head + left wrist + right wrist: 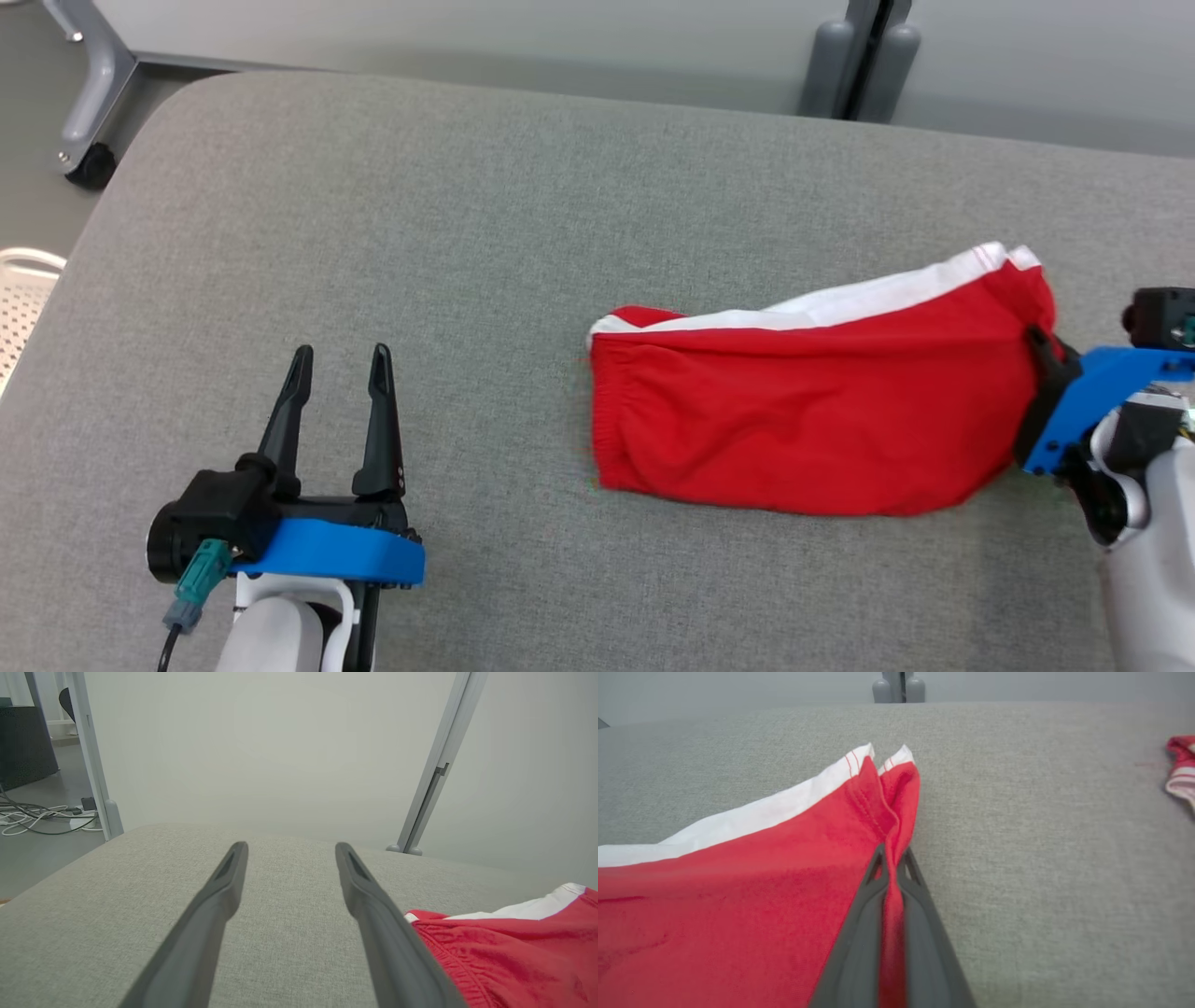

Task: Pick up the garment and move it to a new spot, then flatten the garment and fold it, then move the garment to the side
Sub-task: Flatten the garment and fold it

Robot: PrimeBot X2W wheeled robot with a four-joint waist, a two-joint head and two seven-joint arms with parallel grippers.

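Note:
The garment is a pair of red shorts with a white side stripe, lying folded on the grey padded table. My right gripper is shut on its right-hand edge; the right wrist view shows a pinched ridge of red cloth of the garment between the closed fingers of that gripper. My left gripper rests open over bare table at the lower left, well left of the garment, with nothing between its fingers. The garment's elastic waistband end shows at the left wrist view's lower right.
Another red and white piece of cloth lies at the far right of the right wrist view. A white perforated basket stands beside the table's left edge. Grey partition posts rise behind the far edge.

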